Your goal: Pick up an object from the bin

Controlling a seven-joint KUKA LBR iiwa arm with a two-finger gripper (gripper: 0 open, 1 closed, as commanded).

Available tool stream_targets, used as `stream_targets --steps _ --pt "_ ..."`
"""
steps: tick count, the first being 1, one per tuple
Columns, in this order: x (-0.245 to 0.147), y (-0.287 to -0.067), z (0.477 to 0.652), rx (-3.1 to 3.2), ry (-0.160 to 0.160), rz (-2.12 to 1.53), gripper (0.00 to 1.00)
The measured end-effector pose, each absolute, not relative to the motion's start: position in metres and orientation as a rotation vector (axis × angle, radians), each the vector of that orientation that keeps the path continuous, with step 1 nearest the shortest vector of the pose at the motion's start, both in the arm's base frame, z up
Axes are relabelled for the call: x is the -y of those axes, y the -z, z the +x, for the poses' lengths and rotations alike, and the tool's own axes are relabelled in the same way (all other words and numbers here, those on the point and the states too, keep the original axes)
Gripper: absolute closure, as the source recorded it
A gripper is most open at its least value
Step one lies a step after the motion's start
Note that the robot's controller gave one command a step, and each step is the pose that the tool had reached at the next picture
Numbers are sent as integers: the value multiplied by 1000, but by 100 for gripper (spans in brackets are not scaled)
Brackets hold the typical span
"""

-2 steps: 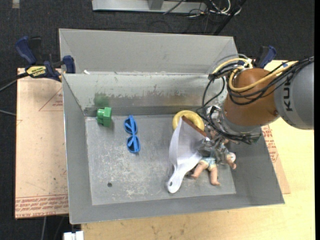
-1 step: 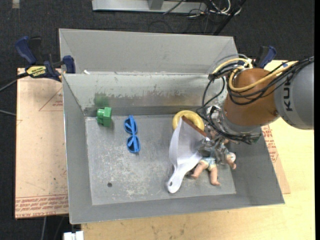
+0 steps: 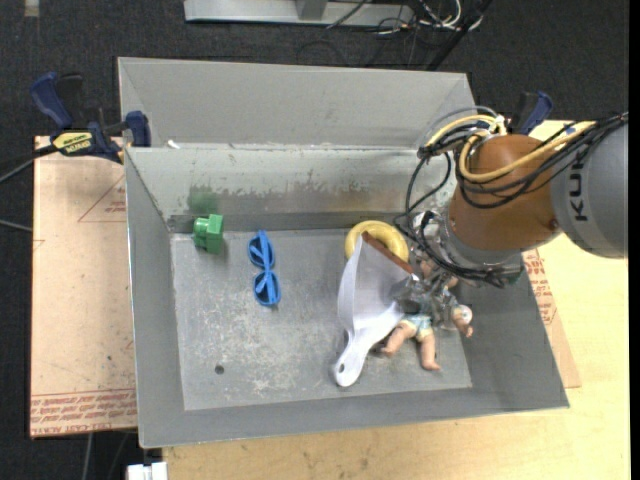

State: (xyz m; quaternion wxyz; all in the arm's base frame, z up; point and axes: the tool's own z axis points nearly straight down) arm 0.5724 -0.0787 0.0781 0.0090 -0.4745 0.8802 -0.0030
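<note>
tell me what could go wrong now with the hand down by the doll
The hand sits right over the small doll, which lies right beside the white scoop, so a pick may drag the scoop along. The yellow ring lies close behind, and the arm could nudge it.

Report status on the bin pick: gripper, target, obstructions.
Gripper low at right, over small doll. White scoop close beside doll, yellow ring behind it. Green block, blue toy glasses well clear.

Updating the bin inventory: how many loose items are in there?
5: green block back left; blue toy glasses beside it; yellow toy ring by the back wall; white scoop mid-right; small doll by the gripper. The arm may hide more.
</note>
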Motion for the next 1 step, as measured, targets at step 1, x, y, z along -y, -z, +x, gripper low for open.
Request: stream_targets --steps 1 --pt "79 -84 573 -2748 12 -1480 100"
